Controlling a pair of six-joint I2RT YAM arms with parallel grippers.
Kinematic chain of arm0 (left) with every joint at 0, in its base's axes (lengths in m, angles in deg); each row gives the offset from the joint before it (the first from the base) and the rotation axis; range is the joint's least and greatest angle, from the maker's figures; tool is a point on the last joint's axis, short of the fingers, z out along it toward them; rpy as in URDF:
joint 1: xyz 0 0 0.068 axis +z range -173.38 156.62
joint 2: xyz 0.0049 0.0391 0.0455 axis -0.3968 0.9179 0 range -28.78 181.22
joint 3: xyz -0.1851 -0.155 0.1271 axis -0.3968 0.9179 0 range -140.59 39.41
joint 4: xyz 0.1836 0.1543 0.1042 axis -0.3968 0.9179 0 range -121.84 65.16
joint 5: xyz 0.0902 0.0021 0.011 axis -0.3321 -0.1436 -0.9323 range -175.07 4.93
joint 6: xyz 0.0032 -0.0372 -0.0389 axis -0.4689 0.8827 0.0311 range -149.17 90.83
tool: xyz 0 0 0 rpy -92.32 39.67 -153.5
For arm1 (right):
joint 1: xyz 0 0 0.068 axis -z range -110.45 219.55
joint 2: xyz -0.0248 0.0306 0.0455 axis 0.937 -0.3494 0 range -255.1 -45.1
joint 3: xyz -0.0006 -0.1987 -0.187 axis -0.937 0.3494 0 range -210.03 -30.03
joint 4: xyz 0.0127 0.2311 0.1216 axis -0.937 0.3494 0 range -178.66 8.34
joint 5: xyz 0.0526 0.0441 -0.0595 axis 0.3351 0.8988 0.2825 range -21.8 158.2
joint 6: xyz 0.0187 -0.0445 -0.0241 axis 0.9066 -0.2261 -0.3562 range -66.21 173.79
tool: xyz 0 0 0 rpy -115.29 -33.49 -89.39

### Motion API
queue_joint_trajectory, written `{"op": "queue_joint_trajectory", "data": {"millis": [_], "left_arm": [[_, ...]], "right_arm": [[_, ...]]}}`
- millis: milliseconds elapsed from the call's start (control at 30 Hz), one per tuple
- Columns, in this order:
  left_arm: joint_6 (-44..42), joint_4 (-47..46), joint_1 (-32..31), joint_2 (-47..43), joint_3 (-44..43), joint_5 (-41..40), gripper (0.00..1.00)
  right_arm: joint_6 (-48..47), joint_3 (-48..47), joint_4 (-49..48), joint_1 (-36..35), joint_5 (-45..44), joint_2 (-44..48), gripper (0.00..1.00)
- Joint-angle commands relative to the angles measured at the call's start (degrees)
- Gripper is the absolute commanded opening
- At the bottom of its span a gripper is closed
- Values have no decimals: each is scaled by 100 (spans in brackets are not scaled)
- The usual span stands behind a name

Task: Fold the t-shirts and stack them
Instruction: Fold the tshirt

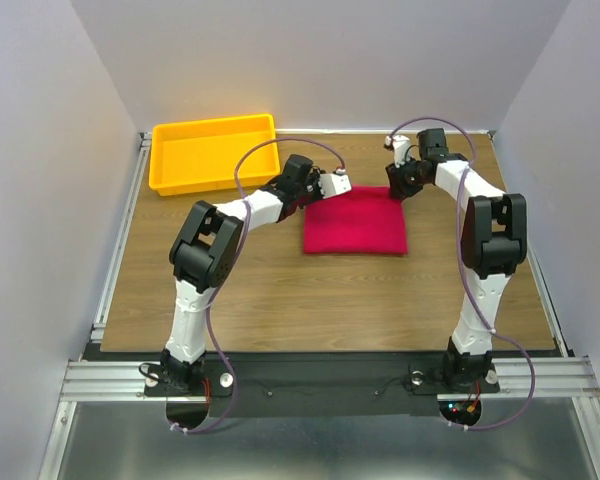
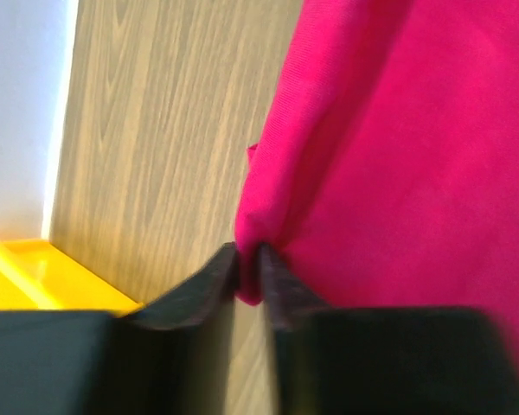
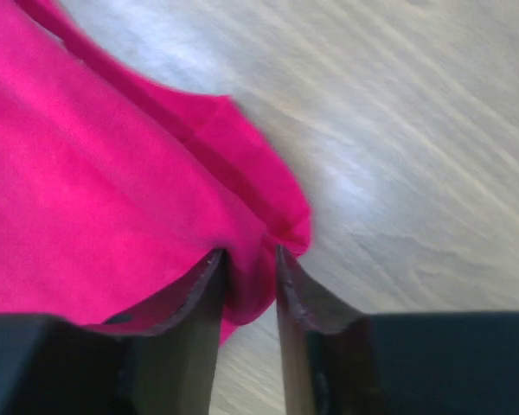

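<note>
Both arms stretched forward, left claw [image 2: 249, 275] and right claw [image 3: 249, 281] each pinching t-shirt [image 1: 355, 222] corners

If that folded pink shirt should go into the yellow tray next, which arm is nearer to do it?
Probably the left. Its hand sits at the shirt's far left corner, on the side toward the yellow tray, with cloth between its fingers. The right hand is at the far right corner, farther from the tray.
</note>
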Motion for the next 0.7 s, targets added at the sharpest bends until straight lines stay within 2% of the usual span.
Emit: {"op": "queue_joint_trajectory", "data": {"millis": [0,33,133,333,400,433,467,500,533,633,667], "left_arm": [[688,-353,39,19,-616,-768,45],[829,-345,48,54,-730,-919,57],[1234,-371,39,63,-1117,-1473,68],[1507,-433,48,-226,-1425,-2062,71],[1638,-451,57,-393,-1329,-2116,72],[1882,-407,74,-472,-1294,-2055,72],[2189,-215,83,-664,-1233,-1802,72],[2193,-65,101,-745,-1223,-1643,72],[2558,75,109,-893,-1189,-1520,72],[3095,551,110,-1044,-1118,-706,69],[3220,621,110,-1053,-1040,-466,69]], "right_arm": [[929,-268,-919,58,-803,96,42],[1072,-346,-965,58,-928,96,43],[1582,-373,-1245,58,-1567,175,48],[1618,-277,-1484,58,-1739,429,47],[1627,-129,-1475,58,-1546,552,42],[1540,-49,-1458,50,-1005,701,42],[1278,221,-1431,58,-451,833,33],[1197,337,-1431,50,-150,939,29],[1127,425,-1431,58,105,1070,24],[1118,488,-1222,50,808,1002,15],[1135,453,-1124,58,889,923,5]]}}
